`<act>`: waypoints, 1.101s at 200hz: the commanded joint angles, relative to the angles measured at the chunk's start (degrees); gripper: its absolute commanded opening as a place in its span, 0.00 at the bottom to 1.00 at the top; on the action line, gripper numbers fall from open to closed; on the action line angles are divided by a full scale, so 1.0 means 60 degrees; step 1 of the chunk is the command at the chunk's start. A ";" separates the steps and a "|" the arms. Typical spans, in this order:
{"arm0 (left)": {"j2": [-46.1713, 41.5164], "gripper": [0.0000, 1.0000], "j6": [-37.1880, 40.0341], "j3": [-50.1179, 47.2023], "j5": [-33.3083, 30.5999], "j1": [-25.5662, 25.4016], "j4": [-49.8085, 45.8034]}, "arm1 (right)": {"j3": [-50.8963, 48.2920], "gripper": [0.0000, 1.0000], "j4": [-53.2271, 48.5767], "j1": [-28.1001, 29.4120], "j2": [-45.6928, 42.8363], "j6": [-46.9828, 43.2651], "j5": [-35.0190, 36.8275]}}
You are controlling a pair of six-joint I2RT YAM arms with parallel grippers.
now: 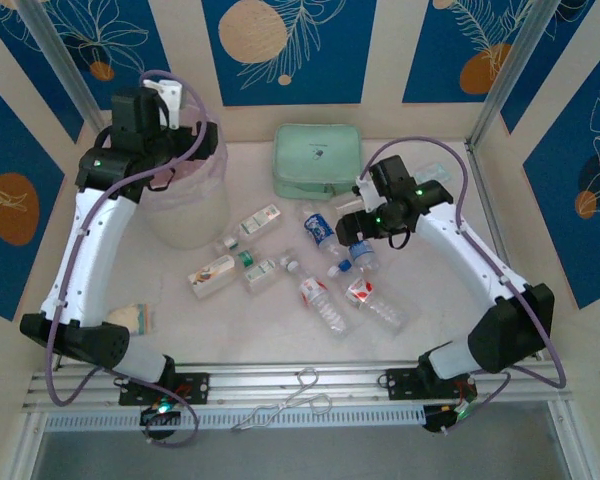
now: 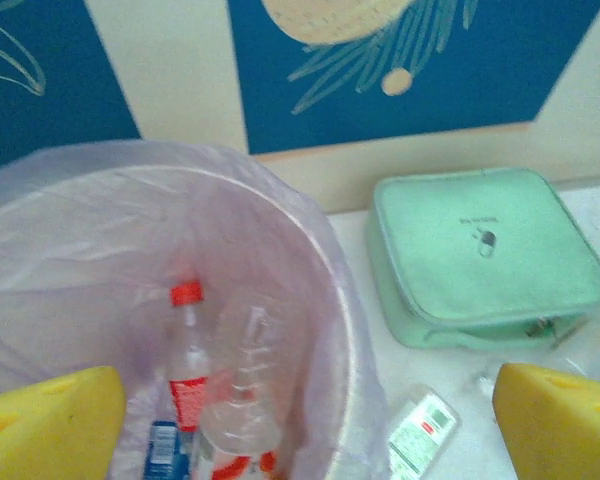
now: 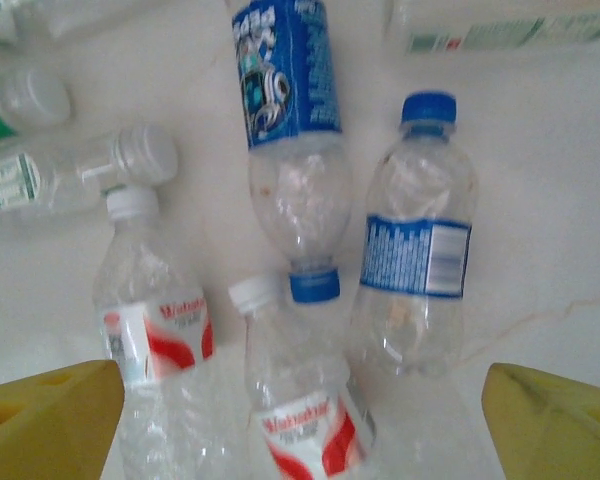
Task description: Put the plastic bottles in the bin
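Note:
The whitish bin [image 1: 185, 205] with its pink bag stands at the back left. My left gripper [image 2: 310, 425] hangs open above its mouth [image 2: 325, 260], nothing between the yellow fingers [image 2: 55, 420]. Inside lie a red-capped bottle [image 2: 187, 350], a clear bottle [image 2: 242, 390] and a blue-labelled one [image 2: 165, 450]. Several bottles lie loose mid-table [image 1: 322, 300]. My right gripper [image 3: 300, 425] hovers open over them [image 1: 352, 235]. Below it are a white-capped, red-labelled bottle [image 3: 300, 400], another [image 3: 150, 320], a blue-capped one [image 3: 417, 270] and a big blue-labelled one [image 3: 290, 130].
A mint green zip case [image 1: 318, 160] lies at the back centre, right of the bin [image 2: 485, 255]. A green-labelled bottle [image 2: 420, 430] lies between bin and case. A small flat packet [image 1: 135, 318] sits front left. A loose white cord rests on the front rail.

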 commanded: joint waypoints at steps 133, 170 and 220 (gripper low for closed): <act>-0.1148 0.98 -0.0822 -0.2368 0.1898 -0.1285 -0.0122 | -0.0062 0.75 -0.0402 -0.0419 0.2606 -0.0963 0.0766; -0.1463 0.99 -0.0912 -0.2742 0.2090 -0.1291 -0.0039 | -0.0255 0.83 -0.0089 -0.0756 0.3151 -0.0919 0.0424; -0.1552 0.99 -0.1002 -0.2807 0.2073 -0.1283 0.0042 | -0.1099 0.84 0.0912 -0.1196 0.3476 -0.0923 0.0106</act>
